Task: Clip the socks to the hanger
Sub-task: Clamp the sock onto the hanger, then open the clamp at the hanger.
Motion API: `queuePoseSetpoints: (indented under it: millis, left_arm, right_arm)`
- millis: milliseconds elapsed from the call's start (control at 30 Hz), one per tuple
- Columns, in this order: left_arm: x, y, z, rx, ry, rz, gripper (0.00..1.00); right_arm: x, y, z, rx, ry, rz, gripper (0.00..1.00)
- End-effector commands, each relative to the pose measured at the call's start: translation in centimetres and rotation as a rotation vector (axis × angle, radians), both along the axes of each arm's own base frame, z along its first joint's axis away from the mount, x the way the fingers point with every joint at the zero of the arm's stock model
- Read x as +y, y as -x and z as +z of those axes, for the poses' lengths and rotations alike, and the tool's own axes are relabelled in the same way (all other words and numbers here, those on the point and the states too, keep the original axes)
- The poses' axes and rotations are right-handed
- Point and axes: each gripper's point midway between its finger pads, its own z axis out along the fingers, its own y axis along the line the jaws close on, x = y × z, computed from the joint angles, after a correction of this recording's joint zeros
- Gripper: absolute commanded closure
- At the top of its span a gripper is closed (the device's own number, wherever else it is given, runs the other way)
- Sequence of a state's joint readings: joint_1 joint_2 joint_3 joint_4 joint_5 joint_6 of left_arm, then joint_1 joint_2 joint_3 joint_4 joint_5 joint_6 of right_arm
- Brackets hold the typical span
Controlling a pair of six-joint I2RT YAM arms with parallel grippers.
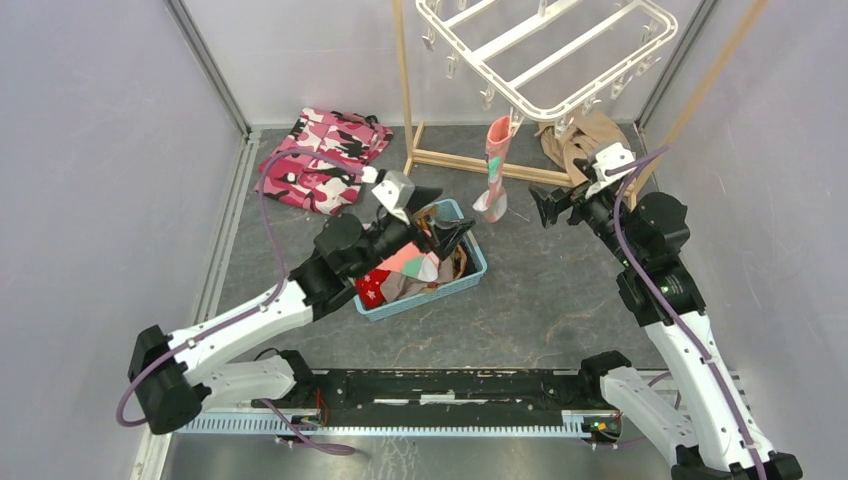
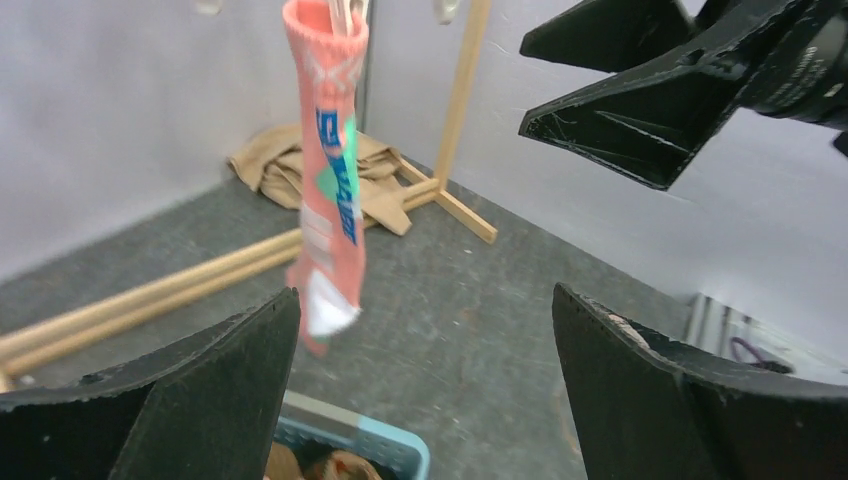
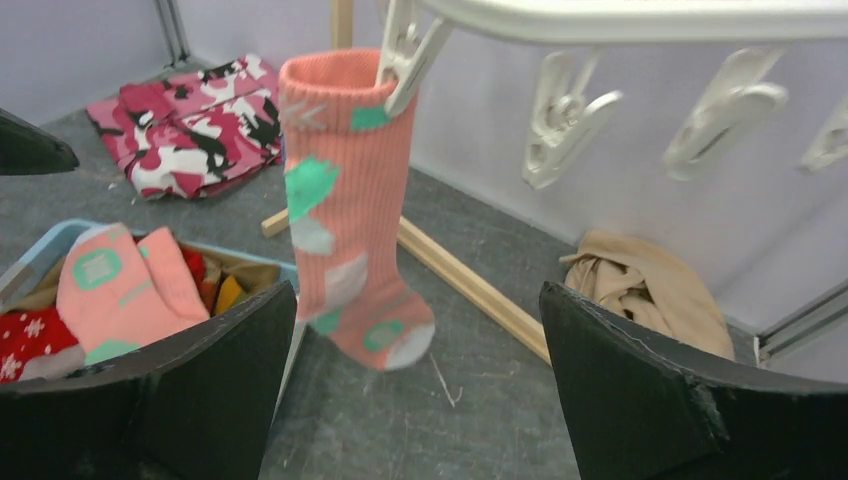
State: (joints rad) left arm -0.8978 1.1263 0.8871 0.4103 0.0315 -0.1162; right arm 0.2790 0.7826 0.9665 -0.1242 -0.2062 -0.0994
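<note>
Both tools stand wide and hold nothing. My left gripper (image 1: 452, 235) hangs over the blue basket (image 1: 430, 295), and my right gripper (image 1: 540, 208) is up at the far right, just right of the hung sock.

One salmon-pink sock (image 3: 345, 230) is already pegged by its cuff to the near rim of the hanger (image 3: 650, 18). It hangs straight down, toe lowest, clear of the floor. The other socks lie in the basket: a matching pink one (image 3: 120, 290) on top and a red one with white marks (image 3: 25, 345) at the near left corner.

I judge that the next pick belongs to the left arm. The pile lies directly below its fingertips and slightly to the near side, while the right arm is well apart from the basket. The pink sock's long axis seems to run near-to-far across the basket, though I can't fix it exactly. The empty pegs (image 3: 560, 115) sit along the rim on both sides of the hung sock.

From overhead my left arm covers most of the basket, so I can't count the socks. The left wrist view shows only the basket's far edge. The hanger is cut off at the top of the overhead view.
</note>
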Motion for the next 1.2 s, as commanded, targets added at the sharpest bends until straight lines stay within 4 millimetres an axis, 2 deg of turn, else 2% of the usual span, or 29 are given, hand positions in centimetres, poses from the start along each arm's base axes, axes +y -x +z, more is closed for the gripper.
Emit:
queuePoseSetpoints:
  millis: [0,100,167,300,367,400,433,567,667,800,867,1067,1100,1133,1167]
  left_arm:
    - [1.7,1.5,-0.3,0.198,0.220,-0.003,0.00]
    - [2.0,2.4,-0.8,0.300,0.371,-0.041,0.00]
    - [1.2,3.3,-1.8,0.362,0.401,-0.081,0.00]
    - [-2.2,5.9,-3.9,0.386,0.334,-0.119,0.00]
    - [-3.7,7.0,-4.6,0.404,0.349,-0.160,0.00]
    - [-4.5,7.3,-5.6,0.421,0.352,-0.166,0.00]
    - [-5.0,7.8,-5.4,0.423,0.375,-0.186,0.00]
    - [-8.8,9.0,-7.6,0.449,0.328,-0.225,0.00]
    - [-11.2,9.8,-8.2,0.464,0.334,-0.274,0.00]
    - [-13.5,10.9,-8.1,0.493,0.404,-0.360,0.00]
    - [-14.2,10.9,-8.3,0.515,0.428,-0.373,0.19]
    - [-13.3,10.5,-8.2,0.538,0.509,-0.360,0.22]
    - [-13.1,10.3,-8.1,0.544,0.527,-0.352,0.20]
    - [-12.8,9.9,-8.2,0.560,0.551,-0.327,0.03]
    - [-12.7,9.6,-8.2,0.570,0.573,-0.316,0.01]
  right_arm:
    - [0.8,1.2,-2.7,0.109,-0.011,0.063,0.02]
    - [1.5,2.2,-3.5,0.159,-0.117,0.095,0.02]
    - [2.2,2.8,-4.1,0.191,-0.202,0.126,0.02]
    - [3.0,3.9,-5.5,0.256,-0.387,0.158,0.02]
    - [2.6,3.8,-5.8,0.280,-0.471,0.123,0.02]
    - [2.3,3.7,-5.9,0.292,-0.514,0.093,0.02]
    - [2.0,3.6,-6.0,0.296,-0.541,0.073,0.02]
    - [1.2,3.6,-5.2,0.258,-0.620,0.035,0.02]
    - [0.9,3.5,-5.6,0.264,-0.653,0.019,0.02]
    - [0.9,3.5,-6.3,0.271,-0.685,0.014,0.02]
    - [1.0,3.6,-6.5,0.276,-0.693,0.022,0.02]
    - [0.9,3.9,-5.6,0.229,-0.716,0.040,0.02]
    - [0.9,3.9,-5.5,0.223,-0.709,0.042,0.02]
    - [0.8,3.9,-5.6,0.217,-0.692,0.034,0.02]
    - [0.6,3.9,-5.7,0.218,-0.681,0.021,0.02]
